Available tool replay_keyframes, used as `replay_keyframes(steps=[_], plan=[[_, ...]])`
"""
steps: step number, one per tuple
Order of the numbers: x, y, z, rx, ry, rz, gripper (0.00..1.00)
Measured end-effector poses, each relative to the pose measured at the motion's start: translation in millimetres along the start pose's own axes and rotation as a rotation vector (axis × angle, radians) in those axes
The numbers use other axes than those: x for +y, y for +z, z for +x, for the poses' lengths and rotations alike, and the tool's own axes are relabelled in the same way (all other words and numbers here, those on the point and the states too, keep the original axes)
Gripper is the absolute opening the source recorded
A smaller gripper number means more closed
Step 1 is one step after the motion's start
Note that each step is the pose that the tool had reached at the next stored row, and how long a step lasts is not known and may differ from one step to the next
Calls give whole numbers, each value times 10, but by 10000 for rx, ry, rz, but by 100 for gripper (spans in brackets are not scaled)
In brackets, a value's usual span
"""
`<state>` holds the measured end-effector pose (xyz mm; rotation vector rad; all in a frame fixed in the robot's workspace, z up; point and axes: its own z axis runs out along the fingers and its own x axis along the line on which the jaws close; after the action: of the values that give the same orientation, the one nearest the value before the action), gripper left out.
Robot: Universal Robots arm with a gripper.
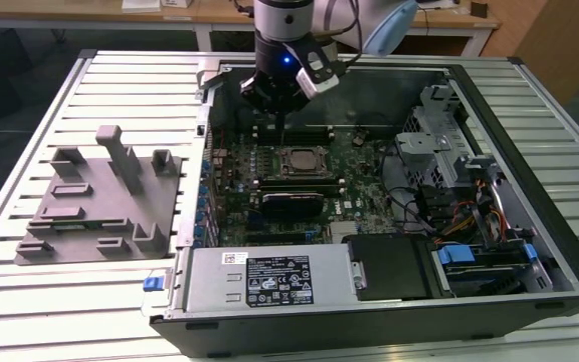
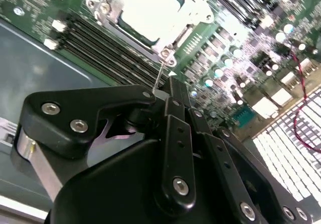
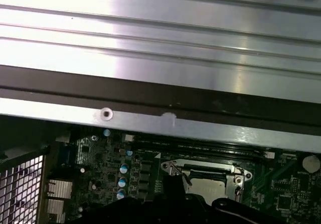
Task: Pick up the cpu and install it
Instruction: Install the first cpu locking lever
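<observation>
Nearest in the exterior view, a silver box-shaped power supply point(image 1: 269, 279) sat at the front of the open black computer case point(image 1: 561, 249). It carried a black-and-white printed label and a smaller white sticker, and their print was too fine to make out.

Beyond it lay the green motherboard point(image 1: 360, 204). To the exterior view's left of the case, a grey moulded fixture point(image 1: 99, 204) rested on the ribbed metal tabletop point(image 1: 28, 302).

The cpu point(image 1: 303, 160), a small flat square chip with a pale silver metal top, lay inside the metal frame of its socket on the board. In the second wrist view its bright top point(image 2: 145, 10) showed beside a thin wire lever.

The black end effector point(image 1: 281, 113) hung just behind and above the socket, apart from the chip and holding nothing that showed. Its fingers were together.

The chip would likely handle as light and stiff, with a smooth, slippery lid and a delicate underside, so it would best be taken by two opposite edges and kept level. A pale wooden desk point(image 1: 451, 19) stood farthest back.
</observation>
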<state>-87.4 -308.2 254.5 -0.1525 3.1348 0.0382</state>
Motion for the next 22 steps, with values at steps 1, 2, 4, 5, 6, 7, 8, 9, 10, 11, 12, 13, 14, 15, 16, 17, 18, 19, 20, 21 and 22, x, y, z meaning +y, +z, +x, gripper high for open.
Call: replay_keyframes(steps=[1, 2, 4, 5, 6, 7, 8, 9, 10, 11, 12, 13, 14, 15, 16, 17, 18, 19, 20, 21, 22], plan=[[-1, 2, -13, -1, -2, 0, 11], [-2, 5, -21, -3, -2, -2, 11], [-3, 10, -30, -2, -2, -8, 11], [-4, 14, -30, -4, -2, -51, 11], [-5, 19, -30, -12, -1, -122, 11], [-7, 24, -30, -22, 0, -225, 11], [-11, 28, -30, -33, 0, -329, 11], [-14, 31, -30, -40, -1, -388, 11], [-15, 33, -29, -43, -1, -422, 11], [-14, 37, -30, -47, 0, -425, 11], [-15, 41, -30, -53, 0, -424, 11], [-16, 45, -36, -52, 1, -422, 11], [-17, 50, -48, -53, 8, -422, 11], [-18, 56, -57, -55, 26, -422, 11], [-20, 62, -71, -55, 50, -421, 11], [-21, 69, -87, -58, 77, -422, 11], [-23, 75, -104, -59, 105, -422, 11], [-25, 81, -121, -59, 129, -422, 11], [-25, 86, -127, -63, 172, -422, 11], [-26, 89, -130, -63, 208, -421, 11], [-26, 93, -135, -63, 228, -420, 11]])
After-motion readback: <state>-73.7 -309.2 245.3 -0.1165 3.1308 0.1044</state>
